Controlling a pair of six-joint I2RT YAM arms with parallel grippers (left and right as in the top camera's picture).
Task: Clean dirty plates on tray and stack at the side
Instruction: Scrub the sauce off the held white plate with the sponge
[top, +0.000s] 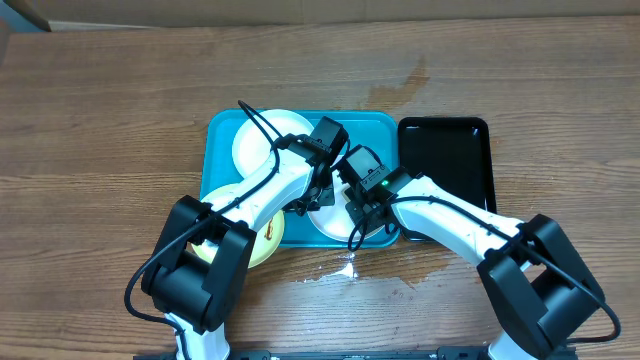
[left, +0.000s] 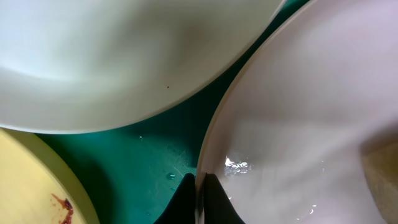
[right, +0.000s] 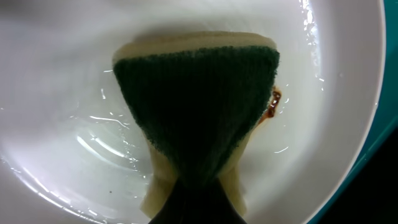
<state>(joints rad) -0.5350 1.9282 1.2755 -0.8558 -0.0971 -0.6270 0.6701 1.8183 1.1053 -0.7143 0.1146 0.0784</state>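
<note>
1. Surface: wooden. The tray sits at its centre.
2. Yellow-green plate: at 7 o'clock on the tray, with its near edge overhanging the tray rim. It lies largely under the left arm. The left wrist view shows a red-brown smear on it.
3. Upper white plate: at 11 o'clock on the tray, lying flat. It is separated from the lower white plate by a strip of wet tray floor.
4. Left gripper: closed to a narrow slit, pinching the 9 o'clock rim of the lower white plate. One finger is outside the rim and one inside.
5. Lower white plate: at 5 o'clock on the tray, with a wet, glistening inner face.
6. Right gripper: clamped on the near end of a sponge, squeezing it narrow. The sponge has a dark green scouring layer on a yellow body. Its far end is pressed flat against the plate interior.
7. Residue: a small brown-red smear touches the sponge's 3 o'clock edge.
8. Water puddle: on the surface at 6 o'clock of the tray.
9. Black tray: just beside the tray at 3 o'clock.
</note>
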